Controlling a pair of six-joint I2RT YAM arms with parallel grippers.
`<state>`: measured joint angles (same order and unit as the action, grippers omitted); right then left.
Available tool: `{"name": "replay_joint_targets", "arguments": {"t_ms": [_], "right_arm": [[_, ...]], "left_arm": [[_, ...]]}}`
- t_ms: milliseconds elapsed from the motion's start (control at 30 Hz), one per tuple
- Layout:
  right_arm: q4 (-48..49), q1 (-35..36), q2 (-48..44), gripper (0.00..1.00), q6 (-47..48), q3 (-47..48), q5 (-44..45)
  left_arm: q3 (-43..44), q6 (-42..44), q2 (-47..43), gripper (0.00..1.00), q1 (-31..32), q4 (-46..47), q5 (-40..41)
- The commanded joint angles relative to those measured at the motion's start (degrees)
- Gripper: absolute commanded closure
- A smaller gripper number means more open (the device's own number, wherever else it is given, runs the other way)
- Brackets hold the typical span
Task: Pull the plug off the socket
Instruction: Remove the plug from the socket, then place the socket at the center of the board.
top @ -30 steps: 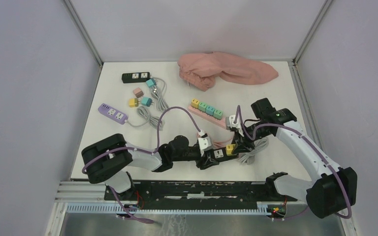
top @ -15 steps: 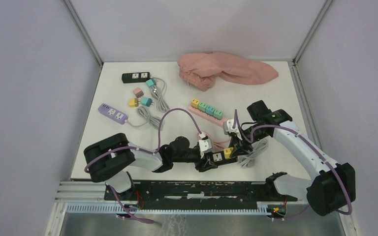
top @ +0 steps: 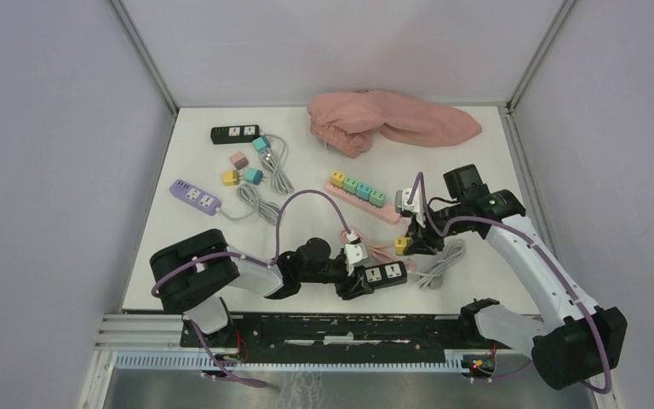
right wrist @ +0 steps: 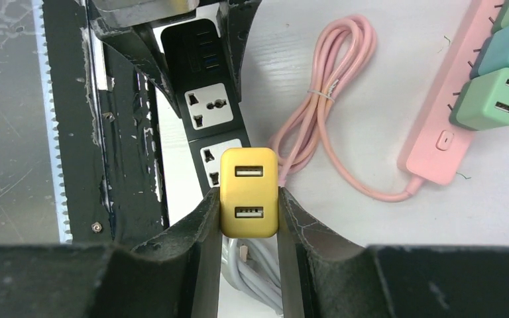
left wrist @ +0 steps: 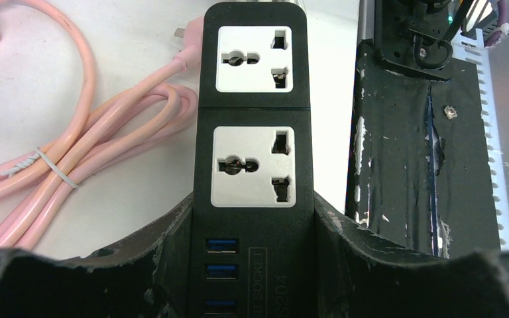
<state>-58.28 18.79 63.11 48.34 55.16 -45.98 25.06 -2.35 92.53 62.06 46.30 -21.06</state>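
Left gripper [left wrist: 255, 225], partly open, clamps the black power strip [left wrist: 254, 106] on the table [top: 477, 162], evidently to brace it. Right gripper [right wrist: 249, 199], partly open, holds the yellow plug [right wrist: 249, 173] clear of the strip. Count: two sockets [left wrist: 254, 58] here, both vacant; four plugs [top: 358, 186] seated in the pink strip [right wrist: 437, 142].

top external: high, behind the rig, looks down on the whole table [top: 306, 162] | left wrist: very near, faces along black power strip [left wrist: 254, 99] | right wrist: near, looks down past yellow USB plug [right wrist: 249, 192] | shared: strip and coiled pink cable [right wrist: 318, 106] in all three
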Motion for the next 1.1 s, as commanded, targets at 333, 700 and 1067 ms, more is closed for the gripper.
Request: {"name": "replay_joint_targets", "arguments": {"t_ms": [333,700,1067], "right_arm": [[6.0,-7.1,-3.8,1.0,-10.7,3.7,5.5],[12.1,-13.6,-5.3,1.0,-17.8,1.3,11.2],[12.0,-14.1,-5.7,1.0,-17.6,0.9,10.7]], "left_arm": [[-0.8,-8.6,-22.0,0.97,-9.9,-12.7,4.6],[7.5,-11.6,-45.0,0.97,-18.5,-35.0,18.9],[9.2,-15.0,-55.7,0.97,-23.6,-42.1,42.0]]}}
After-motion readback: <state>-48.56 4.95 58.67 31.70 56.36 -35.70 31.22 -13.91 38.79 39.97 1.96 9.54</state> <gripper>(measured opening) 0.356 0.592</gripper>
